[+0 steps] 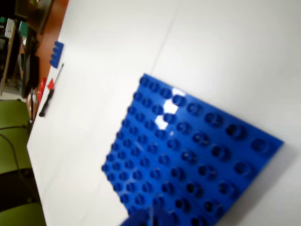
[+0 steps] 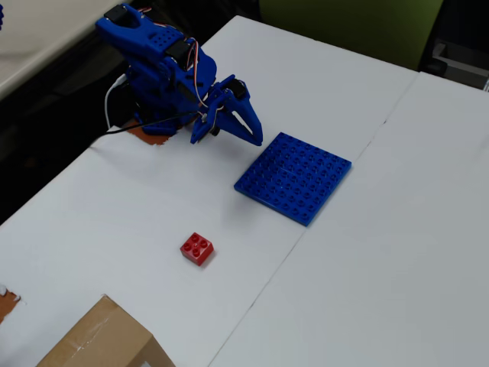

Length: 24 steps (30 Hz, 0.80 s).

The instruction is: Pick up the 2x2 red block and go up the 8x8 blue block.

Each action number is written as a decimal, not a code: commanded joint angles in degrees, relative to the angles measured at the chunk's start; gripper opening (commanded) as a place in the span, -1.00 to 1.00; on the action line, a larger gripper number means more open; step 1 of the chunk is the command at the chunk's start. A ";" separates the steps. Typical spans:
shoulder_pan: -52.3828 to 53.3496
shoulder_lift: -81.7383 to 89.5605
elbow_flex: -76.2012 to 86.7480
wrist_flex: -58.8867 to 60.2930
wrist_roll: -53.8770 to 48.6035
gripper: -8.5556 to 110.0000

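Still Empty: Claw Above the Table, Red Brick Apart

Plainly, the gripper [image 2: 256, 139] holds nothing. In the overhead view its two blue fingers sit close together, tips pointing toward the near corner of the 8x8 blue block [image 2: 294, 177] without touching it; whether a narrow gap stays between the tips cannot be told from either picture. The blue arm [image 2: 157, 65] is folded back over its base at the table's edge.

The 2x2 red block [image 2: 197, 248] lies on the white table [image 2: 367, 275], studs up, well apart from the claw and from the blue plate. A cardboard box [image 2: 103, 340] fills the lower left corner.

The wrist view shows the blue plate [image 1: 188, 150] tilted across the picture, light glinting on several studs, with only a blurred blue sliver of the claw at the bottom edge. Far off lie a small blue brick [image 1: 56, 53] and a dark screwdriver [image 1: 51, 92].
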 commanded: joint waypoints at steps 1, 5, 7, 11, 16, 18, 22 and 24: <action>-0.18 -6.94 -15.56 7.03 -3.69 -0.85; 0.26 -17.75 -34.63 21.09 -9.93 -0.85; 0.62 -23.99 -44.38 29.53 -14.94 -0.85; 3.08 -34.63 -59.77 42.89 -24.17 -0.85; 6.50 -43.86 -71.89 51.86 -37.00 -0.84; 8.09 -47.20 -75.23 54.32 -42.89 -0.80; 12.13 -55.72 -84.29 60.38 -54.58 -0.79; 14.06 -58.54 -86.92 61.87 -60.91 -0.78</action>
